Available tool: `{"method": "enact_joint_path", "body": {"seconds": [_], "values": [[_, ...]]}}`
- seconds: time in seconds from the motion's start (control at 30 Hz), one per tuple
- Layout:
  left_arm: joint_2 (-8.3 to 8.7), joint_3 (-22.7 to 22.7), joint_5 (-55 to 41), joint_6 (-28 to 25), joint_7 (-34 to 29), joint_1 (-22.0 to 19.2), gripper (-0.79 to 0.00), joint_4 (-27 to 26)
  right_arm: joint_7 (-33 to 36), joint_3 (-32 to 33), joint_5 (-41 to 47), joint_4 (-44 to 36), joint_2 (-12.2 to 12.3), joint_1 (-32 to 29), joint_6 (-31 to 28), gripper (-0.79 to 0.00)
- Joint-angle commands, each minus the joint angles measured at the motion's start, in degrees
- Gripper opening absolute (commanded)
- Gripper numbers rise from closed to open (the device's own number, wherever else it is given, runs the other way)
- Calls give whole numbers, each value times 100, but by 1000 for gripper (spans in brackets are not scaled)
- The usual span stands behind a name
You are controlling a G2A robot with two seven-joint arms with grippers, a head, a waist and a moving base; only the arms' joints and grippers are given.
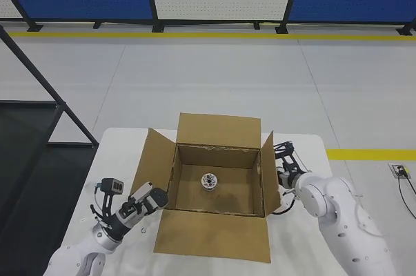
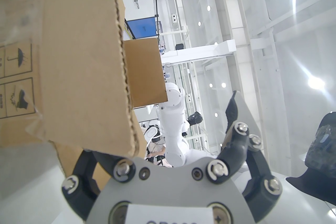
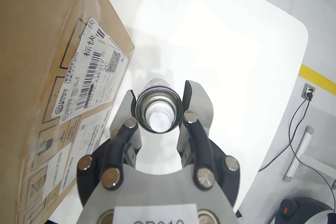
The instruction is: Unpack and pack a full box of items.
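The right hand [image 3: 160,95] is pinching a metal can [image 3: 158,110] with a purple band, one finger pressed to each side of it; the can is upright over the white worktop [image 3: 215,25], just beside the outer right wall of the cardboard box [image 1: 218,131], where printed labels [image 3: 89,70] are stuck; whether the can's base touches the worktop cannot be told. The left hand [image 1: 156,198] is at the box's left flap [image 2: 78,51], near the front corner; its fingers stand spread, one finger [image 2: 233,109] in open air, the other hidden behind the flap's edge. The box sits mid-worktop with all four flaps turned outward; on its floor, near the middle and apart from the walls, lies a small round item [image 1: 209,181], white and dark.
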Motion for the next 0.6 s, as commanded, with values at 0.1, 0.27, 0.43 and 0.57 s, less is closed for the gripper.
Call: {"method": "enact_joint_path", "body": {"seconds": [0.1, 0.27, 0.43, 0.57], "values": [[0, -15, -15, -39, 16, 41, 0, 1, -81, -119, 76, 63, -43, 52, 26, -785], [2, -33, -21, -62, 23, 78, 0, 0, -154, -295, 60, 95, -95, 114, 87, -785], [5, -55, -15, -71, 34, 104, 0, -7, -189, -397, 94, 161, -139, 196, 114, -785], [6, -73, -28, -76, 36, 120, 0, -15, -211, -477, 117, 210, -172, 253, 103, -785]]}}
